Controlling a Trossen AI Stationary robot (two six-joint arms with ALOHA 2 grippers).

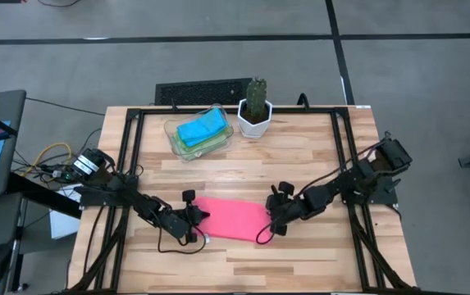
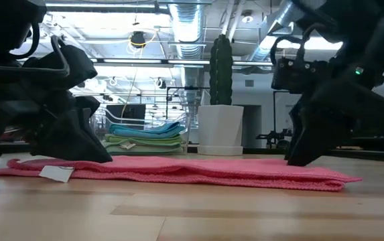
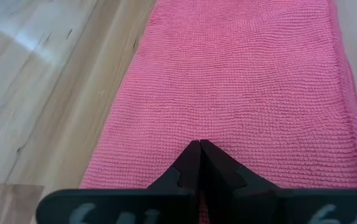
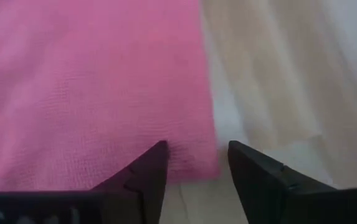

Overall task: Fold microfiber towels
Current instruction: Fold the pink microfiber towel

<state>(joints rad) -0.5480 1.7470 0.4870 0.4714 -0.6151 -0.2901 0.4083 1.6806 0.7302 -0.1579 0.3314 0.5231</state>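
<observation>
A hot pink microfiber towel [image 1: 230, 219] lies folded in a long flat strip on the wooden table, with a white tag [image 2: 56, 173] at its left end. My left gripper [image 1: 198, 217] is shut and stands on the towel's left end. My right gripper [image 1: 276, 225] is open at the towel's right end. One of its fingers [image 4: 142, 177] is over the towel's corner and the other [image 4: 259, 177] is over bare wood. More folded towels, blue [image 1: 202, 127] on green, lie in the clear tray [image 1: 179, 141]. My left gripper sets its shut fingertips [image 3: 199, 155] down on the towel's top face [image 3: 199, 127] near its left end, slanting down from the table's left. The towel lies flat on the table under them. My right gripper straddles the towel's right corner [image 4: 197, 158]; whether it touches the cloth I cannot tell.
The clear tray stands at the table's far side, left of centre. Beside it a cactus in a white pot [image 1: 254, 115] stands. Bare wood lies in front of the pink towel and between it and the tray.
</observation>
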